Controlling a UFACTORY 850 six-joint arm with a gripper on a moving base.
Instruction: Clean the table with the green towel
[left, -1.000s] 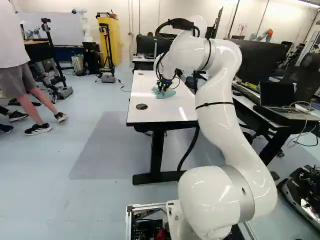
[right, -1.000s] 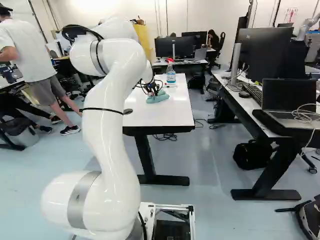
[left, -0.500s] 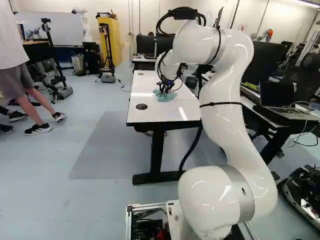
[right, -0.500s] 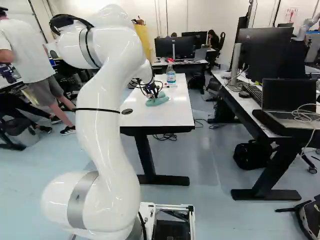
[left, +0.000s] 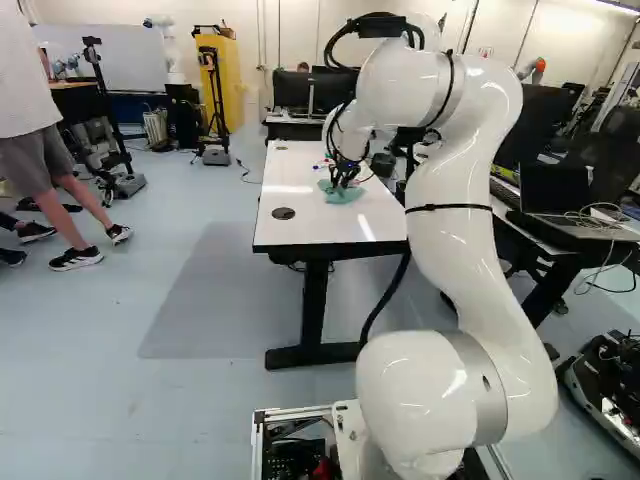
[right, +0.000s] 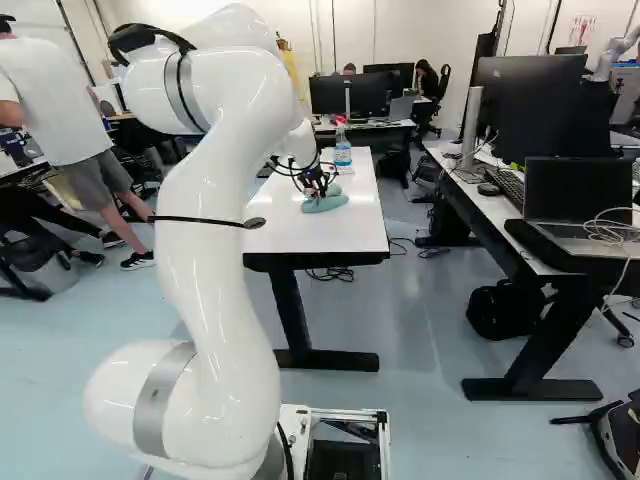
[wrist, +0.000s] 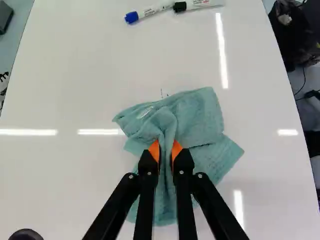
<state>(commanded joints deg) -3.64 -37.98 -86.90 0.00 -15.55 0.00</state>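
Observation:
In the left base view the gripper (left: 343, 180) is low over the white table (left: 290, 225), at the green towel (left: 345, 195). The wrist view shows the gripper (wrist: 166, 152) shut on a bunched fold of the towel (wrist: 197, 117), orange pads on both sides of it. The rest of the cloth spreads flat around and ahead of the fingers on the tabletop. A few small dark marks (wrist: 162, 93) show on the surface just beyond the towel's far edge.
Two markers, one blue-capped (wrist: 150, 11) and one black-capped (wrist: 197, 5), lie farther ahead. A spray bottle (right: 342, 150) stands near the table's far end. To the right is a desk with a laptop (right: 575, 200) and monitors. Another robot (left: 165, 50) stands far back.
Gripper and towel together have shifted across the table, rightward in both base views. The arm's upper part has moved right in the left base view. The base has stayed put.

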